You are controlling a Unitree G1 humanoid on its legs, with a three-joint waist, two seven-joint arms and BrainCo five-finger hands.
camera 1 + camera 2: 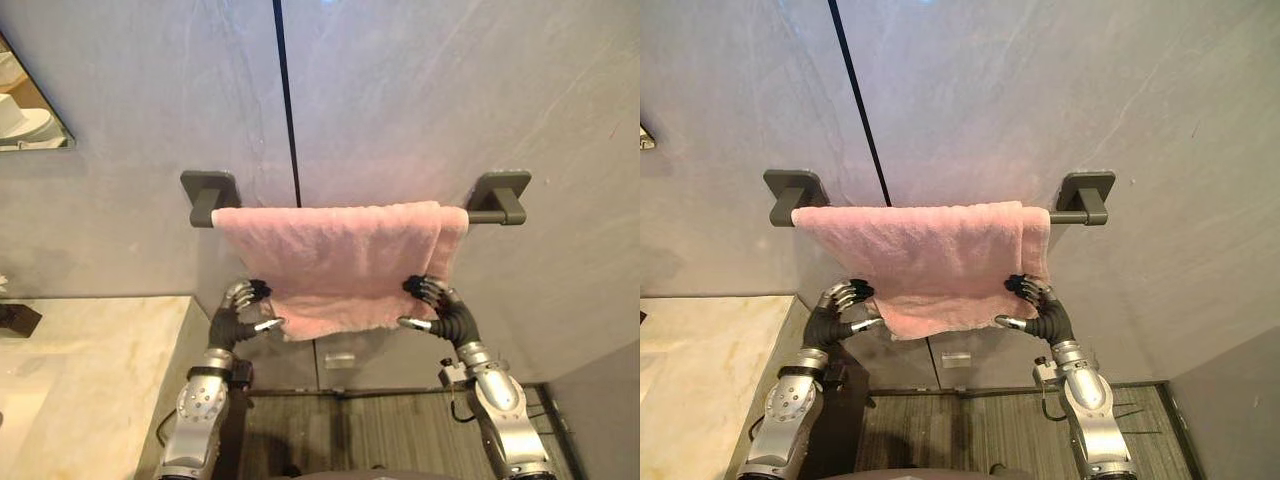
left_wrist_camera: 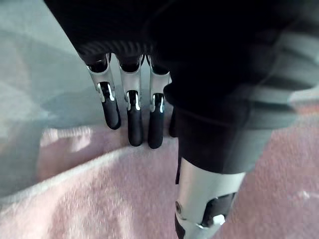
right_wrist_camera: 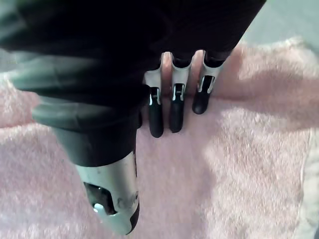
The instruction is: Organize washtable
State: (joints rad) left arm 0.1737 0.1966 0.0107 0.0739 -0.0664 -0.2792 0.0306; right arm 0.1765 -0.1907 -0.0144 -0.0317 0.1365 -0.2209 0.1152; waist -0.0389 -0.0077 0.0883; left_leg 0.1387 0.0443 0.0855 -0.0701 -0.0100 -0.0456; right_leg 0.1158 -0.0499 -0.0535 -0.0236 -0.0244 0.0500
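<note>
Pink towel (image 1: 340,260) draped over wall bar (image 1: 484,216), long axis along the bar, left-right; loose ends hanging straight down, doubled at rt end. Left hand (image 1: 243,308) at lower left edge, right hand (image 1: 436,305) at lower rt edge. Wrist views (much closer): left fingers (image 2: 133,130) straight, tips resting on cloth, thumb apart, no grasp; same for rt fingers (image 3: 173,115). Left eye view: marble counter (image 1: 100,370) and mirror corner (image 1: 30,110) at far left.
</note>
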